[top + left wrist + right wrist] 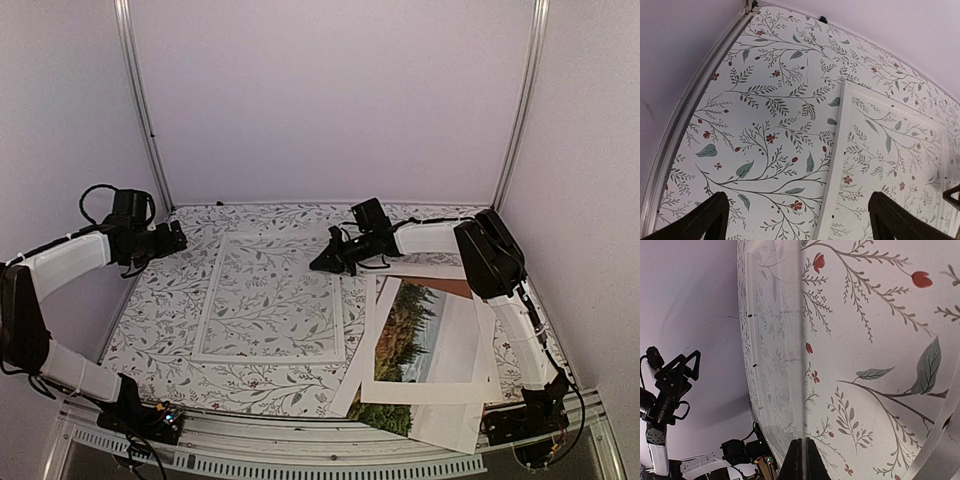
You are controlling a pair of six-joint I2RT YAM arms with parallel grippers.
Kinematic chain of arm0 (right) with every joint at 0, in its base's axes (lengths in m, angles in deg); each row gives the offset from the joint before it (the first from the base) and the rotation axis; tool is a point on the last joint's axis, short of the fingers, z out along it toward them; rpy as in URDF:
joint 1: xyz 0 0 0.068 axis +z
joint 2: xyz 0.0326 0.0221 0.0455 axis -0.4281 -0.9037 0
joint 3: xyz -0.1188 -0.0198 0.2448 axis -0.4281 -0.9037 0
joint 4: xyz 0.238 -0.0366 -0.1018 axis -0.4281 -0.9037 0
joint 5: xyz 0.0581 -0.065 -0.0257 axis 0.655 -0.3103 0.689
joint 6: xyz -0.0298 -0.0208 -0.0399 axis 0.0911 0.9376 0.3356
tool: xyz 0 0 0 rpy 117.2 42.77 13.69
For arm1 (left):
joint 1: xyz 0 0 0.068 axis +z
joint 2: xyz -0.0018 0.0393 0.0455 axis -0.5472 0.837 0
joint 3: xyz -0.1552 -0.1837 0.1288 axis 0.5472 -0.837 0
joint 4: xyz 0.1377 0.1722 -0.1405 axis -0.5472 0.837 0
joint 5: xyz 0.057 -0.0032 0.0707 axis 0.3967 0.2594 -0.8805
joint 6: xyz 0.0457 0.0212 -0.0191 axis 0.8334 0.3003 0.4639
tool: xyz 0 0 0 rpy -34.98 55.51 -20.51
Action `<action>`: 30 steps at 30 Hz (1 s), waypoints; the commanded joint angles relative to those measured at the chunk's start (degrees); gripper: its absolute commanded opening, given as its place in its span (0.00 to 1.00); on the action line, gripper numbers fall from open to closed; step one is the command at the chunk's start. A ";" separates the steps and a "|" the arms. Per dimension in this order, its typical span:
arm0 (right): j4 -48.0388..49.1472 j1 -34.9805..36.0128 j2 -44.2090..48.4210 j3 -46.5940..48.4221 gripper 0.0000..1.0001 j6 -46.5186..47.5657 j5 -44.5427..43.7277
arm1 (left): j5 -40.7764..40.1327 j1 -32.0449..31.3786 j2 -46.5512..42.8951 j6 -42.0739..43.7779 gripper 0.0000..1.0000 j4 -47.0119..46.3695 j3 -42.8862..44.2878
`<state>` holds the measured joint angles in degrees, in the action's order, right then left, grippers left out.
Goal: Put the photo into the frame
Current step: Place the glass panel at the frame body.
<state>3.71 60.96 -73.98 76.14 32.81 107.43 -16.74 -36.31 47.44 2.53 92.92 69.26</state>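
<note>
Top external view: staging step, with the photo (pixel 410 335) not yet in the frame (pixel 270 300).
Shows the frame flat at mid-table and the photo well apart to the right, under a white mat (pixel 430 392). Finds the left gripper (pixel 180 238) spread wide beside the frame's left edge, the right gripper (pixel 322 262) pinched fully together at its far right corner. Next, probably: shift the mat, then lift the photo by one edge.

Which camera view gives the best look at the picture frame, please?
The top external view: the whole frame lies flat there, with all four white borders in view. The left wrist view shows only a part with two corners. The right wrist view sees it from very close, at a steep angle, only partly.
</note>
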 commanded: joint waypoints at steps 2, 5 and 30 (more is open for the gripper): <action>-0.41 0.06 -1.88 2.70 0.00 1.33 -1.32 | 0.05 -0.64 0.78 0.53 1.00 -0.48 0.13; -0.84 0.09 -1.88 3.23 0.00 1.49 -1.31 | 0.07 -0.64 0.79 0.52 1.00 -0.44 0.13; -2.10 0.09 -2.08 4.45 0.00 2.27 -1.24 | 0.47 -1.08 1.07 0.19 1.00 -0.27 0.05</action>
<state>1.56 60.99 -74.81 78.92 34.19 107.34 -16.74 -36.53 47.46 2.66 92.92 69.26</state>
